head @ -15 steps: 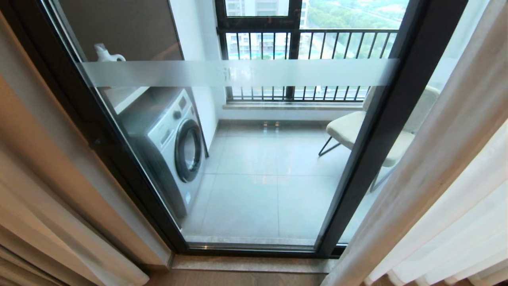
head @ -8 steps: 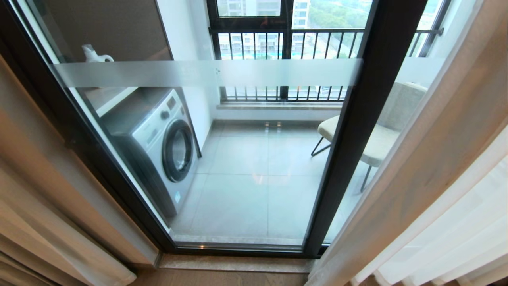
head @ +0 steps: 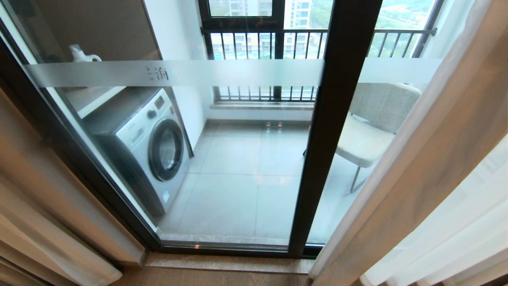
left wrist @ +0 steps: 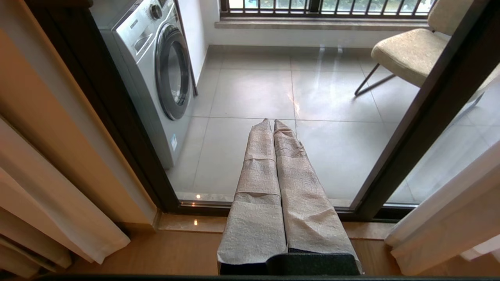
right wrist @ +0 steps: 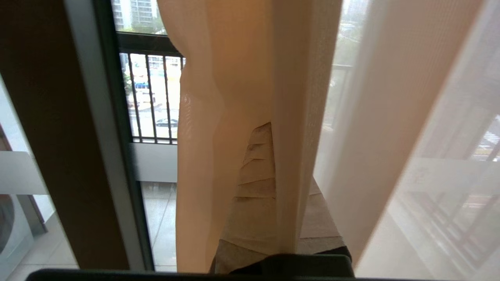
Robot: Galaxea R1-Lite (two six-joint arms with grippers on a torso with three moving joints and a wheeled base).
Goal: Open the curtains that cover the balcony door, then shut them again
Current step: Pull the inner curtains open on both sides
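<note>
The balcony door [head: 333, 131] has black frames and a frosted band [head: 222, 72] across its glass. The beige curtains hang bunched at the left [head: 47, 222] and drawn aside at the right [head: 428, 151], with the white sheer [head: 468, 222] beside the right one. Neither arm shows in the head view. In the right wrist view my right gripper [right wrist: 273, 128] is shut on the edge fold of the beige curtain [right wrist: 218, 97], which hides one finger; the sheer [right wrist: 429, 156] hangs just beyond. My left gripper [left wrist: 272, 121] is shut on nothing, low and pointing at the glass.
Behind the glass stand a washing machine [head: 147, 147], a padded chair [head: 369, 131] and a black-barred railing [head: 270, 43]. A white jug [head: 79, 53] sits on the counter above the machine. A stone sill [head: 222, 263] and wooden floor [head: 214, 276] lie before the door.
The whole head view has slid, the door now further left in the picture. The gap between the door's middle post and the right curtain's edge has widened, showing more of the chair.
</note>
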